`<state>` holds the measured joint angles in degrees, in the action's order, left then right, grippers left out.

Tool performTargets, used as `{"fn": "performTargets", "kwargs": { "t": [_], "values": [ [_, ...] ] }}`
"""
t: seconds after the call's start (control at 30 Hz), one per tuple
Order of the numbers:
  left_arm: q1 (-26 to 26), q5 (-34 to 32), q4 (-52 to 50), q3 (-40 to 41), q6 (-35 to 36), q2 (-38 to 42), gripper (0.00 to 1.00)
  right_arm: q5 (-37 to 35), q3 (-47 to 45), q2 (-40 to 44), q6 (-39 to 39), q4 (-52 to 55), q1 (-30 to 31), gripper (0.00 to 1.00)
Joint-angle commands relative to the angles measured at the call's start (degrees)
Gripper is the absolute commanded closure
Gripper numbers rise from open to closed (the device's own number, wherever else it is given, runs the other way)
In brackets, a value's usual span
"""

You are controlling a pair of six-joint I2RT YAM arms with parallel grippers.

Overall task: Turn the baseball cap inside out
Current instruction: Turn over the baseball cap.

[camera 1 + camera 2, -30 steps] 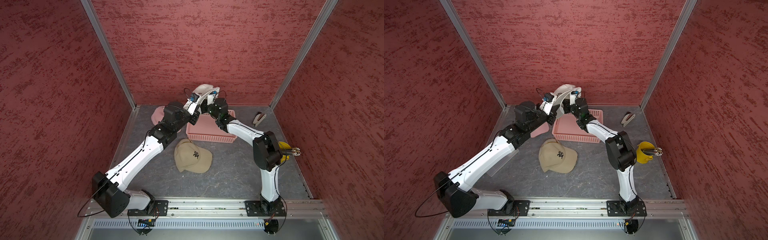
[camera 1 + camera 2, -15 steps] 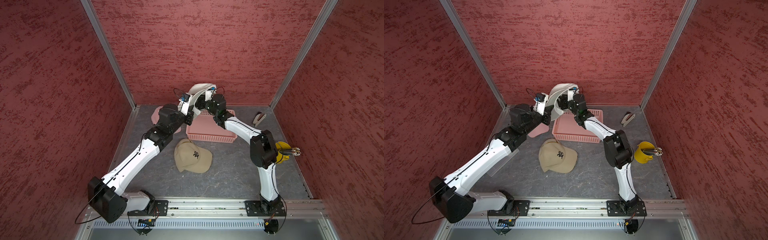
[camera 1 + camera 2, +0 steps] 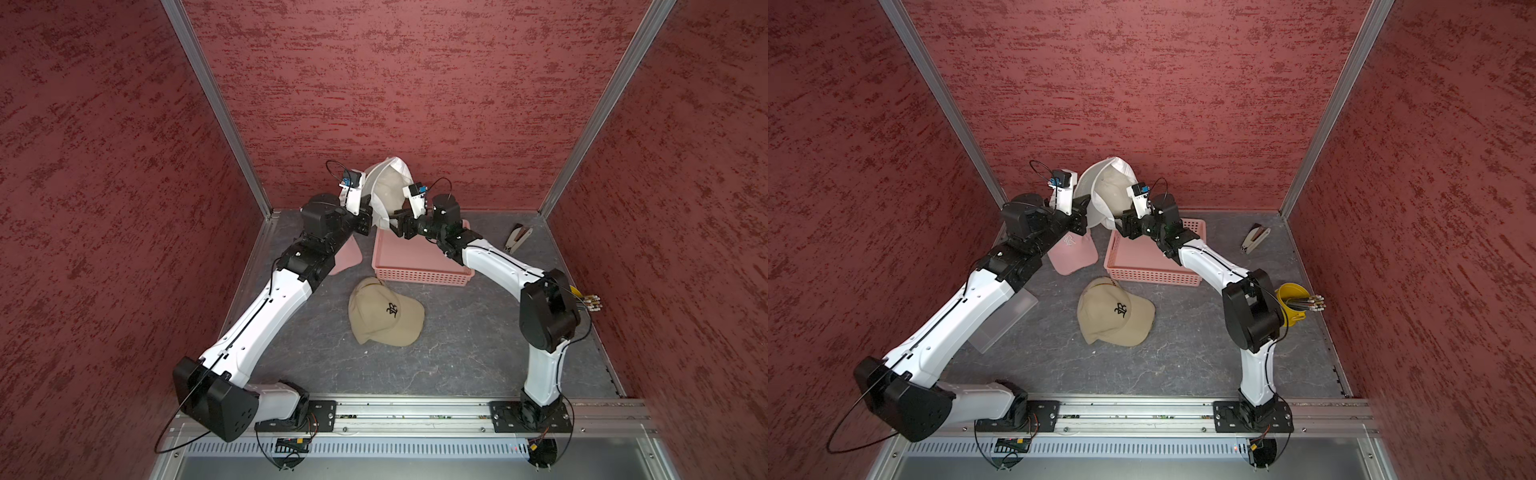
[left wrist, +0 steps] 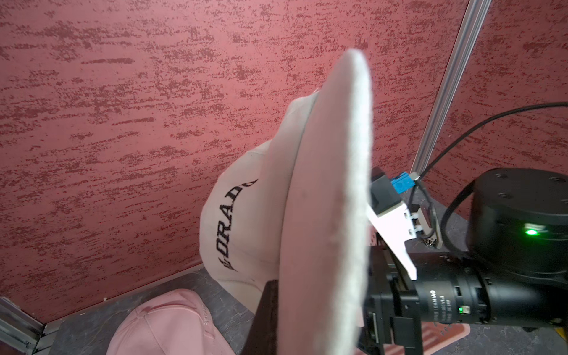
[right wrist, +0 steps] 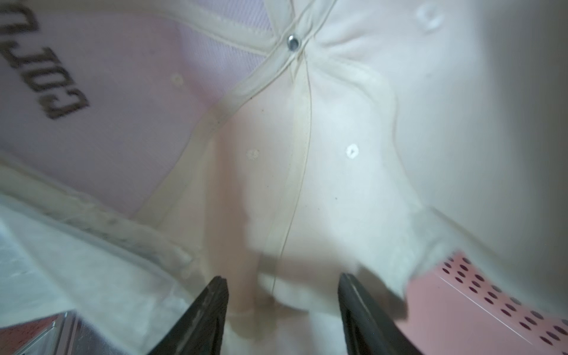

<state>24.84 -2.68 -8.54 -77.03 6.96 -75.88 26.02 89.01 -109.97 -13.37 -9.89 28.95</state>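
A white baseball cap (image 3: 388,187) (image 3: 1104,191) hangs in the air near the back wall, above the far end of the pink basket. My left gripper (image 3: 368,220) (image 3: 1084,220) is shut on its brim (image 4: 332,215); one dark finger (image 4: 267,313) shows against the brim, the other is hidden behind it. The lettered crown (image 4: 246,215) bulges away from me. My right gripper (image 3: 395,222) (image 3: 1121,226) (image 5: 282,285) is open at the cap's opening, facing its seamed inside (image 5: 276,123). Its fingers stand apart, holding nothing.
A tan cap (image 3: 384,313) (image 3: 1115,311) lies mid-table. A pink cap (image 3: 1073,253) (image 4: 166,325) lies at the back left beside the pink basket (image 3: 419,257) (image 3: 1150,257). A yellow cup of pencils (image 3: 1293,299) and a stapler (image 3: 1256,237) stand at the right. A clear sheet (image 3: 1005,320) lies under my left arm.
My right gripper has gone from shut to open and let go of the white cap. My left gripper has carried the cap a little to the left.
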Motion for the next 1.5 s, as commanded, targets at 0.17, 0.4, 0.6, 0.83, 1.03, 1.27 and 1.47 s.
{"fn": "performTargets", "kwargs": {
  "t": [0.17,0.4,0.6,0.83,1.03,1.27,1.47],
  "values": [
    [2.36,-0.99,-3.35,-0.82,2.01,-0.94,1.00,-12.00,-7.00,9.23,-1.43,-13.09,-0.03,0.35],
    [2.56,1.55,-6.46,-0.56,3.74,0.41,1.00,-10.96,-6.38,9.66,-1.70,-11.48,-3.23,0.63],
    [6.61,4.22,-12.41,-2.07,7.62,-0.46,1.00,-7.71,0.47,5.10,-6.73,-11.71,-4.90,0.66],
    [10.49,0.98,-11.46,-1.39,7.45,-1.40,1.00,-2.37,14.39,-6.76,-16.21,-11.80,-4.94,0.63],
    [3.70,7.38,-19.23,-2.29,12.74,2.75,1.00,2.89,10.64,-1.87,-0.08,-1.86,-7.76,0.43],
    [-11.68,29.28,-37.97,-13.56,30.93,-4.11,1.00,14.95,5.90,6.35,28.08,22.79,-15.90,0.38],
    [-15.16,46.43,-50.48,-18.70,47.24,-5.43,1.00,15.89,5.58,7.42,45.90,35.91,-16.52,0.37]
  ]
}}
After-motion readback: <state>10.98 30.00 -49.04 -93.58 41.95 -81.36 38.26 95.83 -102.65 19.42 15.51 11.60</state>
